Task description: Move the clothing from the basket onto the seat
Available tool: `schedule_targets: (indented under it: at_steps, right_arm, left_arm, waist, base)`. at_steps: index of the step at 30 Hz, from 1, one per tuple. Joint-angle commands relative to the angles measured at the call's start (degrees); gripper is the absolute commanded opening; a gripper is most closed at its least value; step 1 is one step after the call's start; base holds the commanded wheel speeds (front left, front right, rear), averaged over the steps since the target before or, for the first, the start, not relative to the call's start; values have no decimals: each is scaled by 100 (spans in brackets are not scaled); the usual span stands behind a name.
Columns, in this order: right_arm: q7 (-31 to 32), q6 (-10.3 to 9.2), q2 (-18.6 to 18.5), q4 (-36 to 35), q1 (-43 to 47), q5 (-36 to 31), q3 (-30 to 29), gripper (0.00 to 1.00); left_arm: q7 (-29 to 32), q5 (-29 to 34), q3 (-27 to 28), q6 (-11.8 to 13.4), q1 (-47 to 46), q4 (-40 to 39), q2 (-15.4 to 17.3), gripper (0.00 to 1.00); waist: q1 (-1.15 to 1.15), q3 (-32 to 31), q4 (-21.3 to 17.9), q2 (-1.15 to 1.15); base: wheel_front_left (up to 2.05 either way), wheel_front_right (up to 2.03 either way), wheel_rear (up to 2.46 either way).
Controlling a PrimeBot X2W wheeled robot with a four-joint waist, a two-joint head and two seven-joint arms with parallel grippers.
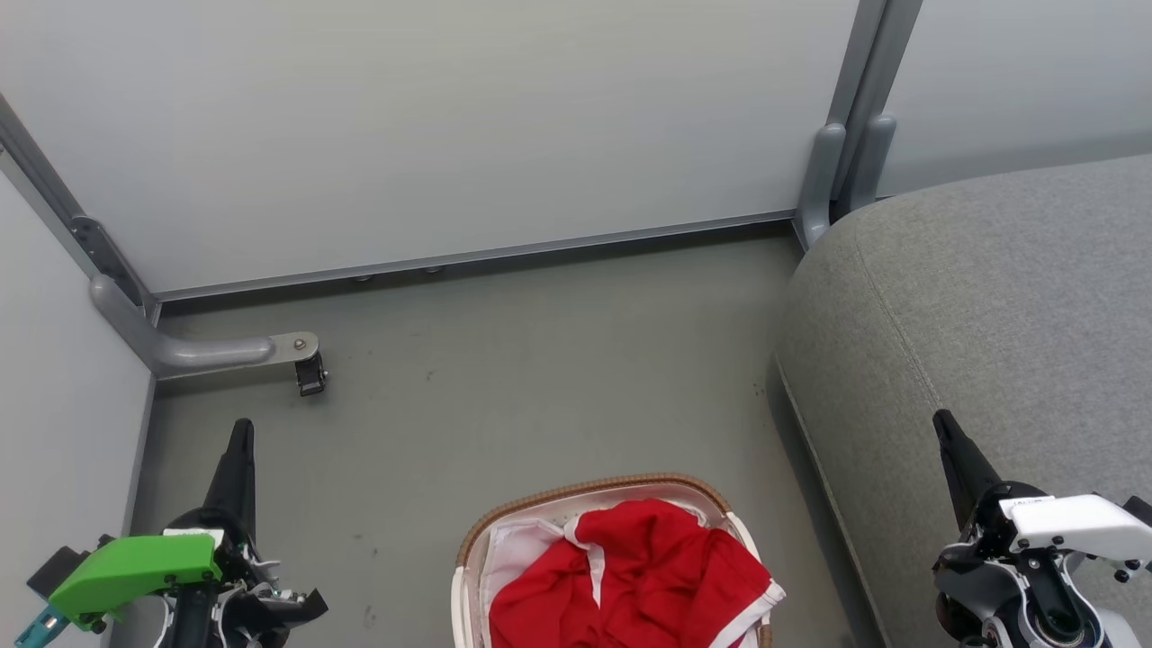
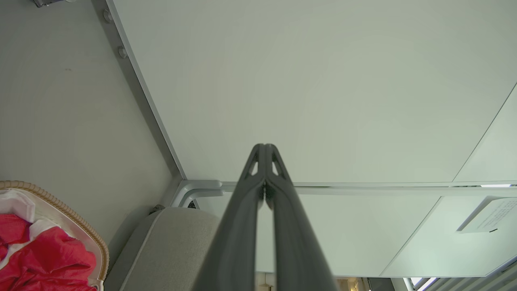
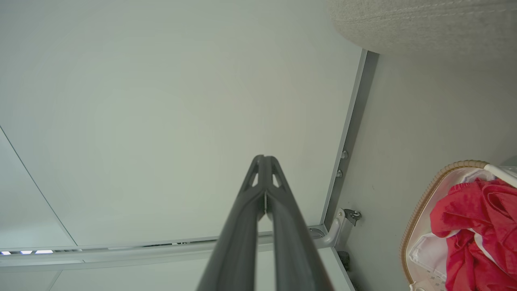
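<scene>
Two hands low in the head view, each with its long dark fingers pressed together to a single point and gripping nothing: left hand [image 1: 240, 434] at lower left above a green housing [image 1: 135, 567], right hand [image 1: 945, 430] at lower right above a white housing [image 1: 1075, 522], set against the grey fabric behind it. Between them at bottom centre, the basket [image 1: 585, 490] on the grey floor [image 1: 540, 378], red clothing [image 1: 630, 576] heaped inside over a white liner [image 1: 522, 549], one white-trimmed edge reaching the right rim. Just beside the basket, along the right side, the seat [image 1: 990, 315]. Across the top, pale wall panels [image 1: 450, 126]; at middle left, a metal foot with a small caster [image 1: 309, 373].
</scene>
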Motion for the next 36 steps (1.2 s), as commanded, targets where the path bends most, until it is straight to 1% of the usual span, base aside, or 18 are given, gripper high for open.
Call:
schedule_targets:
  at_steps: [1, 2, 6, 14, 20, 24, 31, 36]
  right_arm:
    - [12, -2, -34, -22, -42, 23, -9, 0]
    - [-1, 0, 4, 18, 8, -1, 1, 100]
    - [-1, -2, 67, 204, 164, -1, 19, 100]
    - [-236, -2, 56, 154, 204, -153, 123, 100]
    - [-398, -2, 48, 115, 209, -462, 79, 100]
    - [-500, -2, 42, 66, 210, -764, 20, 100]
    - [-671, -2, 34, -134, 232, -1551, -60, 100]
    - [-787, -1, 28, -270, 262, -2137, -75, 100]
  left_arm:
    - [20, -19, 12, -37, -64, -7, 25, 0]
    - [-2, 0, -3, 3, 5, 16, -2, 100]
    - [-2, 0, -29, 10, 146, 220, -30, 100]
    - [-236, 167, -223, 7, 186, 111, -24, 100]
    - [-398, 433, -319, 4, 211, 6, -20, 100]
    - [-499, 755, -327, 3, 212, -107, -18, 100]
    - [-671, 1526, -314, 0, 247, -324, -13, 100]
    - [-785, 2105, -375, 66, 294, -433, -10, 100]
  waist:
    - [0, 0, 0, 60]
    - [0, 0, 0, 0]
    - [0, 0, 0, 0]
    - [0, 8, 1, 4]
    - [0, 16, 5, 7]
    - [0, 22, 11, 8]
    - [0, 30, 17, 12]
    - [0, 33, 17, 14]
  base:
    - [0, 0, 0]
    - [0, 0, 0]
    - [0, 0, 0]
    - [0, 0, 0]
    - [0, 0, 0]
    - [0, 0, 0]
    - [0, 0, 0]
    - [0, 0, 0]
